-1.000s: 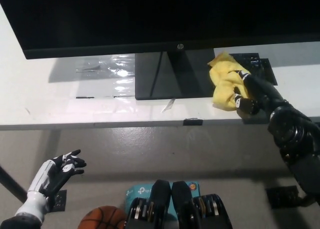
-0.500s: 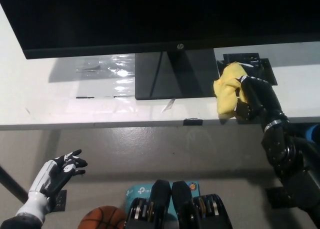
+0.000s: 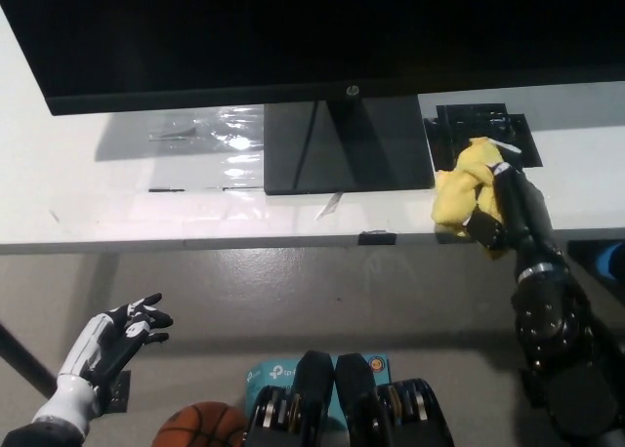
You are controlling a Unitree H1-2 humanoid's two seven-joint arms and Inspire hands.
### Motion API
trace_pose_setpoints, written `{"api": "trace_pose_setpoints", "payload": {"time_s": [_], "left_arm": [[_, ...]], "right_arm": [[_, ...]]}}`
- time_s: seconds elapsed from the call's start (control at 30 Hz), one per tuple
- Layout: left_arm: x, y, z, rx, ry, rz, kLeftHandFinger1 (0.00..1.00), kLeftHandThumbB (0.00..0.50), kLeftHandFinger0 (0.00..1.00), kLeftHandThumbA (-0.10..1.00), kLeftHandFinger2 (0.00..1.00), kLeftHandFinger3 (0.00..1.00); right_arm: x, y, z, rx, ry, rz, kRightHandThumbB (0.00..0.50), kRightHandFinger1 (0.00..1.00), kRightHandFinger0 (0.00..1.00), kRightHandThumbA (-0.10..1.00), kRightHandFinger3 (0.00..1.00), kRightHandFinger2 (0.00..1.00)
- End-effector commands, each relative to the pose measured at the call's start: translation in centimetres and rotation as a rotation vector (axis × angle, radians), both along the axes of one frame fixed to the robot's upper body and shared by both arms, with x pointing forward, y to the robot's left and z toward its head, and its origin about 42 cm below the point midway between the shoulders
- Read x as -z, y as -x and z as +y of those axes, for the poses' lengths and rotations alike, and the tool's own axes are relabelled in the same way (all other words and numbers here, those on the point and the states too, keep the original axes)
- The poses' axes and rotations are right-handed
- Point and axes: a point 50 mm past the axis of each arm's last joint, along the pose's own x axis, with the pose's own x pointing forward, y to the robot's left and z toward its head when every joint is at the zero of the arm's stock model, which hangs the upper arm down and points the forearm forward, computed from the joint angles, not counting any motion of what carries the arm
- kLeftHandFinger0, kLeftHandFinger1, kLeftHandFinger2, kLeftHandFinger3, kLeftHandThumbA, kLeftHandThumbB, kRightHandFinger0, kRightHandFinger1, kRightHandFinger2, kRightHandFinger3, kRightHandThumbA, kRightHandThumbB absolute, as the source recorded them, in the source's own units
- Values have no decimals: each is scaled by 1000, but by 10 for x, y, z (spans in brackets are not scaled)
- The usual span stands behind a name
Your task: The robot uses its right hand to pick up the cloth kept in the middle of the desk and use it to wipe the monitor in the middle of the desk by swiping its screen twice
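A yellow cloth point(image 3: 463, 187) is bunched in my black right hand point(image 3: 500, 205), which is shut on it near the desk's front edge, to the right of the monitor's stand point(image 3: 347, 144). The monitor point(image 3: 293, 37) fills the top of the view, its dark screen facing me and well above the cloth. My white left hand point(image 3: 112, 338) rests low at the lower left, below the desk, fingers spread and empty.
The white desk point(image 3: 117, 193) runs across the view, with a black pad point(image 3: 483, 125) behind the cloth. Below the desk edge lie a basketball point(image 3: 195, 427) and a teal box point(image 3: 273, 374) on the floor.
My right hand has drawn the cloth to the right and toward the desk's front edge, away from the monitor stand. The left hand has barely moved.
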Motion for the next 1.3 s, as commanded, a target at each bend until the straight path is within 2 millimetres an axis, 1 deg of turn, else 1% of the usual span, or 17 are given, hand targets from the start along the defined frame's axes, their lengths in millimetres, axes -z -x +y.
{"api": "trace_pose_setpoints", "payload": {"time_s": [0.0,0.07,0.13,0.23,0.3,0.43,0.53,0.63,0.7,0.8,0.9,1.03,1.13,1.17,1.2,1.23,1.27], "left_arm": [[-4,0,3,19,3,-22,718,4,759,326,869,1000],[-3,1,3,21,0,-20,714,2,745,310,872,1000],[-2,2,2,25,6,-24,722,0,745,305,879,1000],[0,4,2,20,11,-24,704,2,737,295,857,1000],[0,6,2,20,3,-23,703,0,738,298,857,1000],[2,6,3,17,7,-16,715,0,728,291,864,1000],[1,5,3,15,2,-12,718,3,746,302,871,1000],[1,5,3,17,2,-14,720,1,743,313,877,1000],[1,6,4,19,5,-15,725,0,740,306,879,1000],[1,5,4,18,1,-11,723,4,740,318,883,1000],[1,6,4,23,0,-15,730,0,745,319,886,1000],[1,5,4,20,-2,-11,729,5,738,326,877,1000],[1,5,4,24,-4,-15,732,0,739,325,878,1000],[1,5,4,23,-9,-16,729,0,743,320,884,1000],[1,5,4,24,-3,-15,731,0,748,312,888,1000],[1,5,4,25,-1,-14,720,0,725,311,884,1000],[0,6,4,24,-4,-15,722,5,728,314,884,1000]], "right_arm": [[-29,-1,3,48,-235,-199,62,118,0,-100,123,425],[-33,1,3,70,-313,-220,163,164,0,-100,247,449],[-39,5,2,101,-484,-233,225,61,0,-100,375,378],[-50,8,0,108,-650,-227,191,0,0,-100,495,329],[-65,9,-5,125,-832,-255,142,0,0,-100,442,270],[-84,10,-11,125,-983,-290,104,0,0,-100,428,262],[-100,9,-15,115,-1053,-346,159,0,0,-100,375,263],[-125,7,-24,143,-1177,-433,129,0,0,-100,287,205],[-134,7,-28,155,-1203,-472,131,0,0,-100,289,210],[-157,3,-40,189,-1249,-552,6,0,0,-100,370,333],[-176,-1,-47,190,-1247,-603,0,0,0,-100,450,362],[-200,-9,-49,172,-1245,-636,0,0,0,-100,459,374],[-246,-21,-34,101,-1212,-697,0,0,0,-100,352,308],[-257,-23,-29,61,-1173,-726,15,0,0,-100,359,268],[-267,-24,-24,41,-1170,-737,121,0,0,-100,325,234],[-277,-25,-17,23,-1163,-741,197,0,0,-100,201,175],[-283,-26,-12,12,-1162,-742,206,0,0,-100,142,144]]}}
